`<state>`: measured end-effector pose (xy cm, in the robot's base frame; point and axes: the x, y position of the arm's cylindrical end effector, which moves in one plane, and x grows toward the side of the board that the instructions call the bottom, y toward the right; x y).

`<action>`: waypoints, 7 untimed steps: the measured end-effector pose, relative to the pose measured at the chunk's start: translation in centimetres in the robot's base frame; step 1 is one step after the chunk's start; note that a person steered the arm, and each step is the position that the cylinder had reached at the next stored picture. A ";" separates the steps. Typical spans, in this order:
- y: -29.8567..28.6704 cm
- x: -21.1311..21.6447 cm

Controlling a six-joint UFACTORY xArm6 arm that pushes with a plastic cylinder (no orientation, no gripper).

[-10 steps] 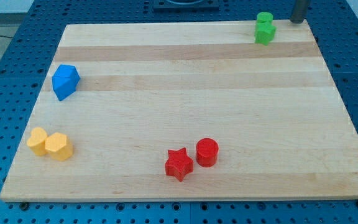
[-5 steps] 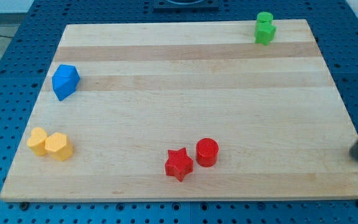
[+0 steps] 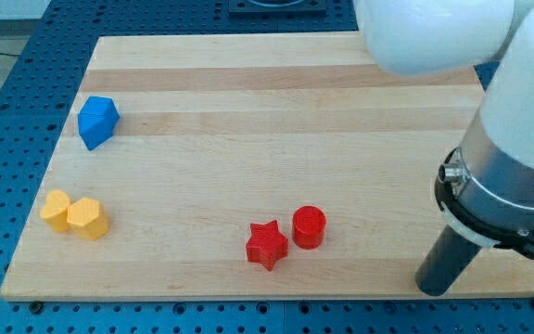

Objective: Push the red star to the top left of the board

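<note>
The red star [image 3: 267,245] lies near the board's bottom edge, about at the centre. A red cylinder [image 3: 309,226] stands touching or almost touching its upper right side. My tip [image 3: 431,289] rests on the board near the bottom right, well to the right of the red star and the red cylinder, apart from both. The white arm body fills the view's right side and top right, hiding that corner of the wooden board [image 3: 276,111].
A blue block [image 3: 96,122] sits near the left edge, upper half. Two yellow blocks, a heart-like one [image 3: 56,210] and a hexagon-like one [image 3: 88,218], sit together at the lower left. A blue perforated table [image 3: 7,83] surrounds the board.
The rod swept from the top right corner down the right side to the bottom right, moving left onto the board. The arm now hides the green blocks at the top right. No block moved.
</note>
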<state>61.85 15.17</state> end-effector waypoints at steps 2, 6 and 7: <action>-5.3 -0.3; -25.4 -9.8; -24.2 -11.9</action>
<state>49.94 -8.99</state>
